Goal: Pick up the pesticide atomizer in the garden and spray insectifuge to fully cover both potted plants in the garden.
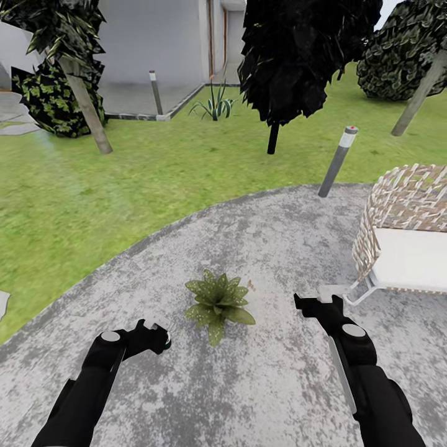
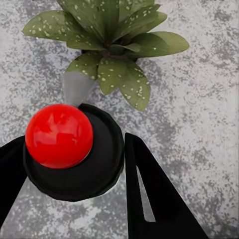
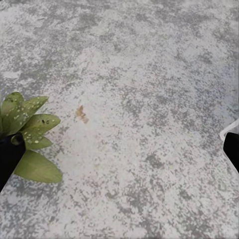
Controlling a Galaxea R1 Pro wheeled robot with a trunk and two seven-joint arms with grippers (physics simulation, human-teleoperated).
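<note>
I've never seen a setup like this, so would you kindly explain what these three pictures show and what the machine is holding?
This is a simulated wheeled robot with two black arms. The large picture comes from its head camera, looking down over a round grey mottled stone patio bordered by green lawn. A potted plant with speckled green leaves stands between the arms; a white-cushioned wicker seat and a grey bollard lamp are to its right. The other two pictures come from cameras on each wrist. The left gripper is shut on the pesticide atomizer, seen end-on as a black round top with a red ball. The right gripper is open, holding nothing.
</note>
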